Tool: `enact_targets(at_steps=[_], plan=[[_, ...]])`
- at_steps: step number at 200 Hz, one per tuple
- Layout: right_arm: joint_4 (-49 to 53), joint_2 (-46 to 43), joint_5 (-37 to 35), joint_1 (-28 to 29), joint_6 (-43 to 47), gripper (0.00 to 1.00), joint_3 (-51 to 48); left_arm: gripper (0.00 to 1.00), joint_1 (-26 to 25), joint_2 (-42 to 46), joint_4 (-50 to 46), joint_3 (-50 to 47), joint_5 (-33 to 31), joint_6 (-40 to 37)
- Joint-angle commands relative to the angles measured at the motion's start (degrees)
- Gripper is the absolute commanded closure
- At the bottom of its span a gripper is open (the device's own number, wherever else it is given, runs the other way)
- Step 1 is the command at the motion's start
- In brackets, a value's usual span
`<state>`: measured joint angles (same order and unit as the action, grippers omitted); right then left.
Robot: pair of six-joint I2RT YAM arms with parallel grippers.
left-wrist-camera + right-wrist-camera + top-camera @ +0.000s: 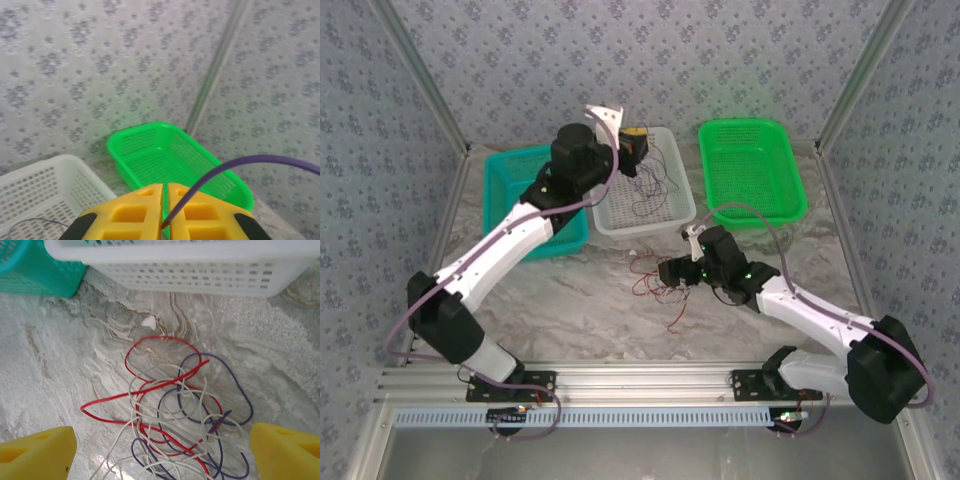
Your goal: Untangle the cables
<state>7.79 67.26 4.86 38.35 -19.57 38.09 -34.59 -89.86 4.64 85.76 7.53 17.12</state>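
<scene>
Left arm (505, 240) and right arm (800, 310) in white link shells, black joint housings (445, 312), mauve cable (752, 210) looped along each, green indicator lights (748, 268), yellow fingers (137, 212) with rectangular recesses, black mounts at lower corners.

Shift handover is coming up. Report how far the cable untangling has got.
Partly done: a few thin cables appear to lie in the white basket. In hand: the left end effector, shut, holds a purple cable above that basket. Left: the red, purple and whitish tangle on the table, loops crossed, with the right end effector open over it.
</scene>
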Motion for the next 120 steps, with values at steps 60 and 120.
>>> enact_targets(at_steps=[60,120], plan=[[8.7,4.7,-3.6,0.5,-1.3,0.09,4.5,0.83,6.7,-13.3,-1.6,3.3,7.2,10.3],[12.0,5.9,-5.3,0.0,-2.4,0.09,4.6,0.71,6.9,-16.6,-7.3,4.8,6.3,10.5]])
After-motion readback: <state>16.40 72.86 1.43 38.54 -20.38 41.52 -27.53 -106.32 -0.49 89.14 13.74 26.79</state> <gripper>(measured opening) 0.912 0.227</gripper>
